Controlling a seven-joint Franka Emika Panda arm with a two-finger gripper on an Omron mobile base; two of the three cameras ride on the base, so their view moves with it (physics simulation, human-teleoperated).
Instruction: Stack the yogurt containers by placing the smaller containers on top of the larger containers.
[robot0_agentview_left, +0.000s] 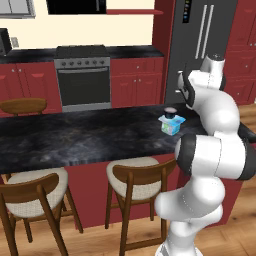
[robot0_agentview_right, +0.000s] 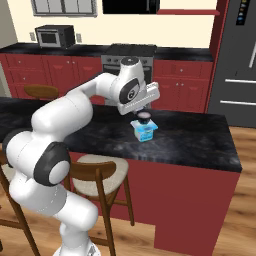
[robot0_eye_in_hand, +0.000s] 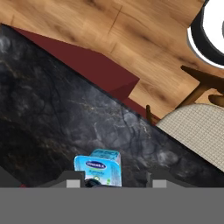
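Now your pincer (robot0_agentview_right: 143, 113) hangs directly over the blue-and-white boxy pack (robot0_agentview_right: 145, 131) on the dark stone table (robot0_agentview_right: 200, 140), its fingers open around the dark round cup (robot0_agentview_right: 144, 116), which sits right on the pack's top. From your hand view, the pack (robot0_eye_in_hand: 98, 167) lies at six o'clock, between the fingertips (robot0_eye_in_hand: 74, 183). Two wooden stools (robot0_agentview_left: 137, 177) stand below the table's near edge.

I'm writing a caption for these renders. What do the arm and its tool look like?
The arm is made of glossy white, rounded segments joined by dark grey to black rings at the joints. No cables show on it. At its end sits a white boxy hand with a round dark disc on its side. The tool has two small dark finger tips.
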